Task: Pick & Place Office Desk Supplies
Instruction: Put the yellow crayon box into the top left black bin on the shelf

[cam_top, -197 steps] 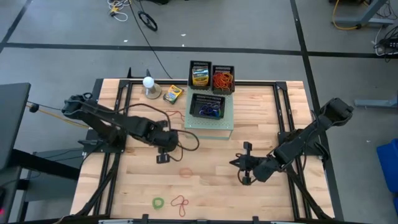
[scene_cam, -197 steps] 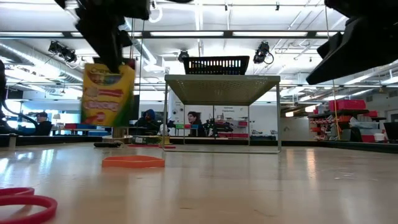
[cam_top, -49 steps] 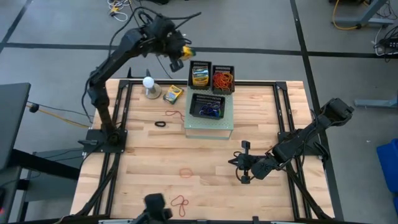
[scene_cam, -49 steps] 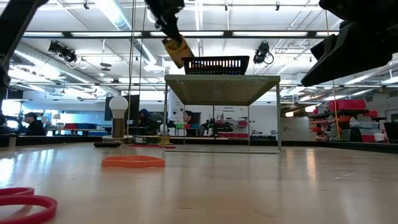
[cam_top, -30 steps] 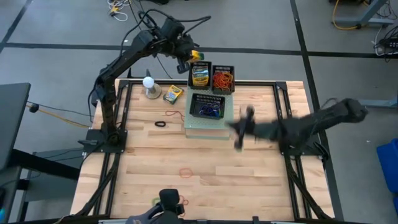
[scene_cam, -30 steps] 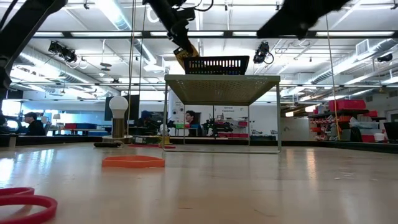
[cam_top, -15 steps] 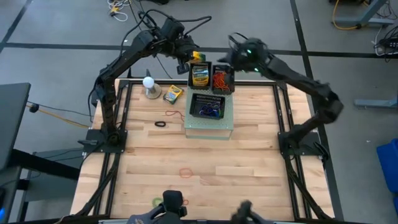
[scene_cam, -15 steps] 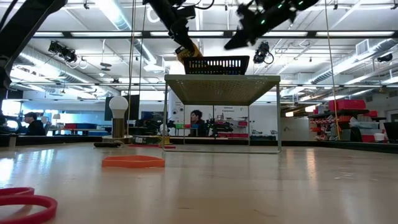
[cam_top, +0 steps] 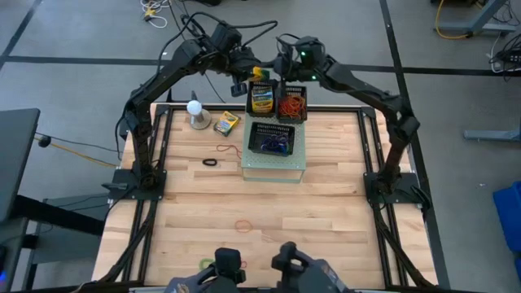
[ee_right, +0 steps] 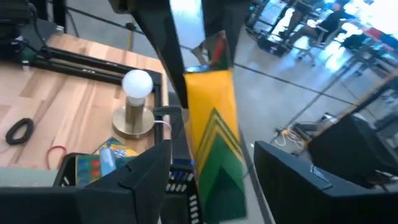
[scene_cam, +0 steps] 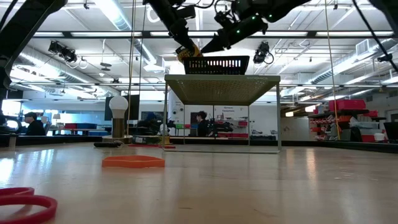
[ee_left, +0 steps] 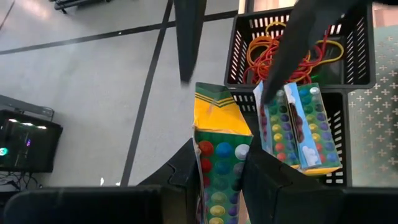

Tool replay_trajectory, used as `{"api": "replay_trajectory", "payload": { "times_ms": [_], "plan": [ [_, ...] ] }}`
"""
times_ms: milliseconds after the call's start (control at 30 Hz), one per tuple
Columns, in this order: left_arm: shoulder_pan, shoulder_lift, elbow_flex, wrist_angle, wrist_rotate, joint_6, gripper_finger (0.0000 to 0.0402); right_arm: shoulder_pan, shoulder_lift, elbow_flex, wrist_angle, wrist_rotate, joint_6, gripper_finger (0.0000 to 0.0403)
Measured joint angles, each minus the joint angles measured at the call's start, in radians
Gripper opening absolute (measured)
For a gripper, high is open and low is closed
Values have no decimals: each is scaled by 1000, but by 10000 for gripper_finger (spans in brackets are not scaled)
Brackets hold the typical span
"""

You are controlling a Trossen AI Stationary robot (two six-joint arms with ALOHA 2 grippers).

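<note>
My left gripper [cam_top: 244, 79] is shut on a yellow-green crayon box [ee_left: 219, 134], held in the air beside the far-left black basket [cam_top: 262, 98], which holds another crayon box [ee_left: 297, 124]. My right gripper [ee_right: 214, 180] is open. Its fingers stand on either side of the held box's free end [ee_right: 214, 118] without touching it. A second basket [cam_top: 293, 102] holds orange and red rubber bands. A third basket [cam_top: 271, 140] with blue-purple rubber bands stands on a white shelf [cam_top: 273, 163]. Another crayon box [cam_top: 226, 123] lies on the table. My left gripper pinches the crayon box between its two fingers at the end with the coloured dots [ee_left: 219, 171]. The fingers slant down and lie along the box, whose yellow end sticks out past the fingertips. The box hangs clear of the baskets and the table.
A white ball on a round base [cam_top: 195, 110] stands at the far left of the table. Loose rubber bands lie on the wood: black [cam_top: 210, 162], red [cam_top: 229, 150], orange [cam_top: 244, 224] and green [cam_top: 207, 264]. The two arms meet close together over the far edge.
My right gripper has swung from over the table's right half, near the white shelf, up and toward the far edge. It has come to the crayox box that my left gripper holds and now straddles it. The crayon box has been carried up and toward the far edge by my left gripper.
</note>
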Motion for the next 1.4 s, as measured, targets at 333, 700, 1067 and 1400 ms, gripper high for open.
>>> {"api": "replay_trajectory", "payload": {
  "times_ms": [333, 700, 1067, 1400],
  "plan": [
    [0, 0, -1, -9, 3, 1, 94, -2, 77, 55, 6, -60, 3, 167],
    [0, 0, -1, 12, 0, -8, 121, -19, 78, 55, 4, -90, 41, 115],
    [23, -5, 0, 68, -63, 17, 255, -91, 87, -28, 152, -270, 128, 115],
    [139, -6, 0, 60, 193, 36, 286, -111, 87, -210, 451, -353, 247, 114]
  ]
}}
